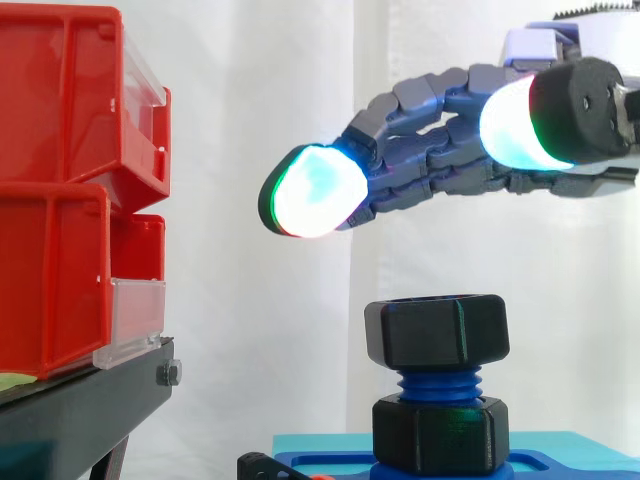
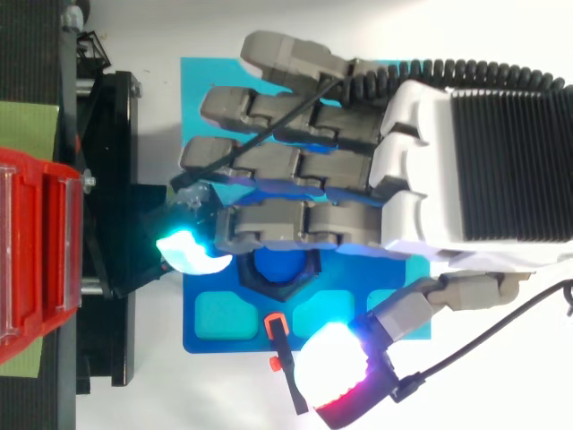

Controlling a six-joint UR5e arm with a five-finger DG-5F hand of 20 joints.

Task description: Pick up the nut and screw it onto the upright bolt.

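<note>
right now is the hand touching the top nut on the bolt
No: in the side view the hand hangs above the top nut with a clear gap between them.

The grey robot hand [image 1: 430, 150] is hovering, fingers outstretched, above the black plastic hexagonal nut [image 1: 437, 330]. That nut is sitting on the blue threaded upright bolt [image 1: 437, 384], right of 2 red plastic bins [image 1: 60, 190].

the nut [image 1: 437, 330] sits on top of the upright bolt [image 1: 437, 384], which stands on a plate [image 1: 570, 466]. the hand [image 1: 440, 150] hangs above the nut, apart from it, fingers stretched out toward the stacked bins [image 1: 60, 200] at the left. the bins rest on a stand [image 1: 80, 405] beside the plate.
</note>
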